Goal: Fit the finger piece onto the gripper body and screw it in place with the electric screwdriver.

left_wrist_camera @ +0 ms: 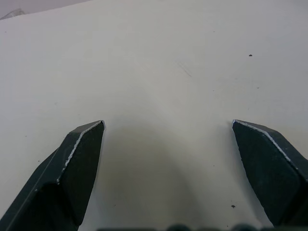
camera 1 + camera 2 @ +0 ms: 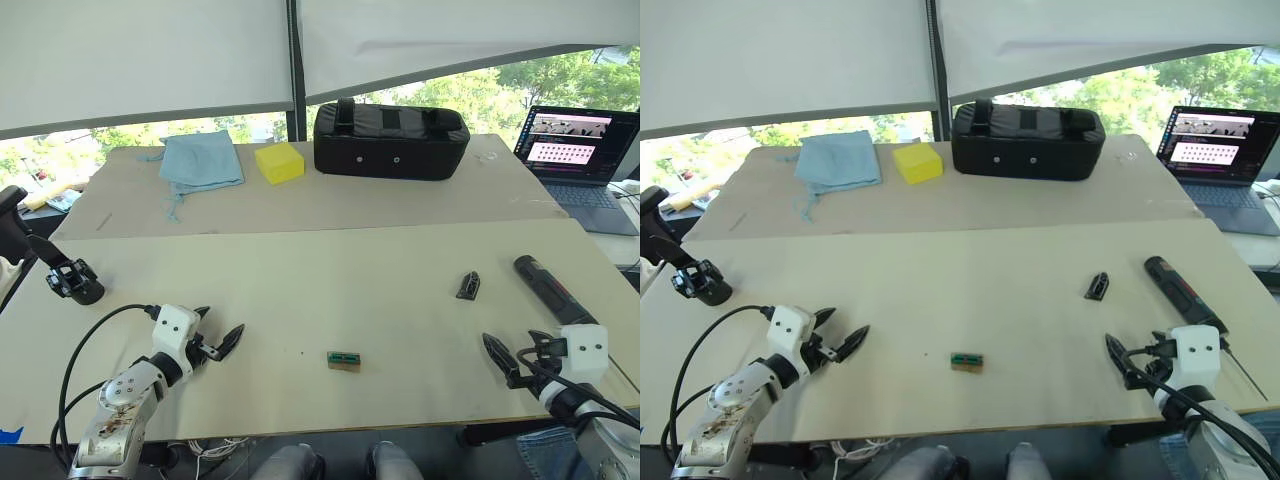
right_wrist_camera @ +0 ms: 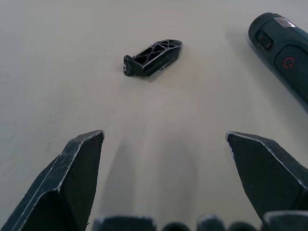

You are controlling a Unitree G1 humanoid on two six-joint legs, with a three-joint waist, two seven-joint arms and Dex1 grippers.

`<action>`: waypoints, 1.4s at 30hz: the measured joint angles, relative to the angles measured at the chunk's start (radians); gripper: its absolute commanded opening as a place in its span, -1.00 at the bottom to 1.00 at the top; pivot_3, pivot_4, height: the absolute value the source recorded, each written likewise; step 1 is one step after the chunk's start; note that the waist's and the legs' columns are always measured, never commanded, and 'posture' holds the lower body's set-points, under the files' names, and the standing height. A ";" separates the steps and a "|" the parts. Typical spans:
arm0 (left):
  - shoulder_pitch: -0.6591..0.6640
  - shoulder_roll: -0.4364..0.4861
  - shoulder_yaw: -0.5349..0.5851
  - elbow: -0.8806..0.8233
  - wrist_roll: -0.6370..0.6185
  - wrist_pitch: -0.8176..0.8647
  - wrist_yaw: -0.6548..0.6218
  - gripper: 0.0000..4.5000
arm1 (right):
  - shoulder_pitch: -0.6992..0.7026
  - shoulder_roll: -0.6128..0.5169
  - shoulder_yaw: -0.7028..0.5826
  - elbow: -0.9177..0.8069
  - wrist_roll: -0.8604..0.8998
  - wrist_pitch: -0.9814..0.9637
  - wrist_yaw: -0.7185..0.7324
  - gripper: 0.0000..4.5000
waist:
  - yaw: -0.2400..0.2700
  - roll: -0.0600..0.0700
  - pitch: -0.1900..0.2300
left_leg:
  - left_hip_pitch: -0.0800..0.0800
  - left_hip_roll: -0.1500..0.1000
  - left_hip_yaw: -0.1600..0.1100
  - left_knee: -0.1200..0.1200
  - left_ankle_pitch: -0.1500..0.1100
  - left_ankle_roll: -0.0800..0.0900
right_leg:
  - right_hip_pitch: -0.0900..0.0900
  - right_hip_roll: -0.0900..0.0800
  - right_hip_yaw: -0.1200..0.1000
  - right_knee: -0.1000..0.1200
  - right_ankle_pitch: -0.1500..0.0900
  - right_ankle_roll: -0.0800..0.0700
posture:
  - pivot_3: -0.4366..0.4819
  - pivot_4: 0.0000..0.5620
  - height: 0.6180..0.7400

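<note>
The finger piece (image 2: 468, 285), a small black wedge with openwork sides, lies on the cream table right of centre; it also shows ahead of my right fingers as the finger piece (image 3: 153, 57). Just right of it lies the electric screwdriver (image 2: 545, 285), dark and cylindrical with red marks (image 3: 288, 62), its thin bit pointing toward the table's near edge. My right gripper (image 2: 515, 346) hovers open near the front right, a hand's width short of both. At the front left, my left gripper (image 2: 222, 322) is open over bare table (image 1: 168, 72). The gripper body is in view.
A small green-and-brown block (image 2: 343, 361) sits near the front middle. On the far table stand a large black case (image 2: 390, 140), a yellow block (image 2: 279, 162) and a blue cloth (image 2: 200, 160). A laptop (image 2: 575, 150) is at the far right, a black clamp (image 2: 72, 281) at the left edge.
</note>
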 measured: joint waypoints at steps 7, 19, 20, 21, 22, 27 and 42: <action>-0.014 -0.120 0.092 0.021 0.002 0.012 0.195 0.99 | -0.125 -0.096 0.089 -0.013 -0.011 0.024 0.046 1.00 | -0.008 0.001 0.001 | 0.000 0.001 0.000 0.000 0.000 0.000 | 0.000 -0.002 0.001 0.000 0.000 0.000 | -0.05 -0.47 1.00; 0.066 -0.120 0.353 0.097 0.001 -0.058 0.403 0.99 | -0.541 -0.212 0.402 -0.027 0.139 0.162 0.317 1.00 | -0.024 -0.002 0.003 | -0.004 0.019 0.000 0.001 -0.005 -0.009 | -0.001 0.012 -0.006 -0.013 0.009 -0.017 | -0.05 -0.47 1.00; 0.048 -0.110 0.385 0.129 -0.006 -0.055 0.414 0.99 | -0.566 -0.212 0.423 -0.018 0.139 0.163 0.333 1.00 | -0.024 -0.002 0.003 | -0.004 0.019 0.000 0.001 -0.005 -0.009 | -0.002 0.013 -0.006 -0.013 0.010 -0.017 | -0.05 -0.47 1.00; 0.035 -0.096 0.421 0.165 -0.019 -0.052 0.426 0.99 | -0.590 -0.212 0.446 -0.009 0.140 0.165 0.346 1.00 | -0.024 -0.004 0.004 | -0.004 0.019 0.000 0.001 -0.005 -0.009 | -0.002 0.013 -0.006 -0.013 0.010 -0.017 | -0.05 -0.47 1.00; 0.027 -0.084 0.443 0.186 -0.026 -0.051 0.431 0.99 | -0.605 -0.212 0.457 -0.003 0.140 0.169 0.353 1.00 | -0.024 -0.005 0.005 | -0.004 0.019 0.000 0.001 -0.005 -0.009 | -0.002 0.013 -0.007 -0.013 0.010 -0.018 | -0.05 -0.47 1.00; -0.087 0.017 0.460 0.366 -0.030 -0.066 0.414 0.99 | -0.687 -0.198 0.482 0.008 0.165 0.226 0.359 1.00 | -0.003 -0.007 0.006 | -0.006 0.018 0.000 0.002 -0.005 -0.010 | -0.003 0.016 -0.007 -0.013 0.013 -0.021 | -0.05 -0.47 1.00; -0.498 0.172 0.350 0.937 0.062 -0.234 0.353 0.99 | -0.691 -0.200 0.488 -0.088 0.252 0.324 0.335 1.00 | -0.006 -0.011 0.005 | -0.010 0.017 0.001 0.002 -0.002 -0.015 | -0.007 0.015 -0.009 -0.013 0.014 -0.021 | -0.05 -0.47 1.00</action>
